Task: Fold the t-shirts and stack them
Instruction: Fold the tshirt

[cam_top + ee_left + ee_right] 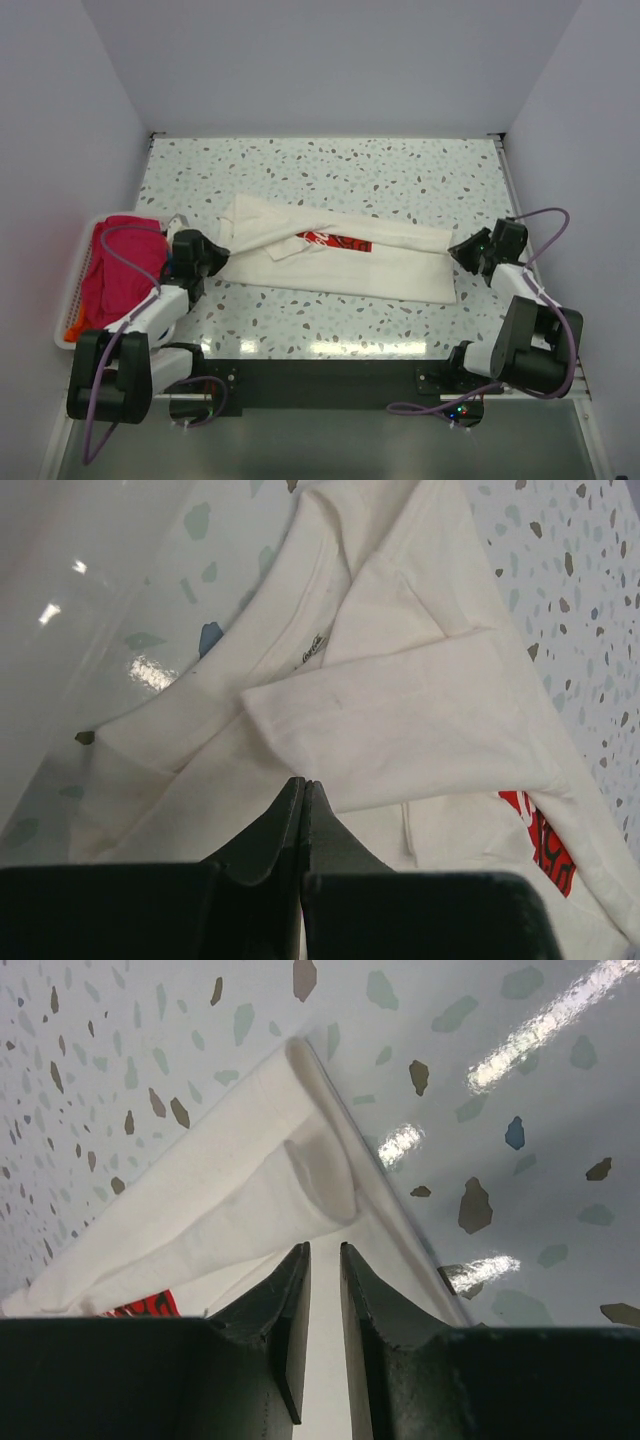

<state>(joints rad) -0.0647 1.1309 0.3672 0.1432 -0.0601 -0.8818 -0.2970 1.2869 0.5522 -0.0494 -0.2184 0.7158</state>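
A white t-shirt [340, 262] with a red print lies across the middle of the table, its sides folded inward into a long band. My left gripper [218, 256] is at the shirt's left end. In the left wrist view its jaws [303, 782] are pressed together at the edge of a folded sleeve [400, 720], pinching the cloth. My right gripper [459, 250] is at the shirt's right end. In the right wrist view its jaws [324, 1250] stand a narrow gap apart with white cloth [230, 1200] filling the gap.
A white basket [62, 322] at the table's left edge holds red and pink shirts [122, 268]. White walls close the table in at the back and on both sides. The speckled tabletop [400, 170] lies behind the shirt.
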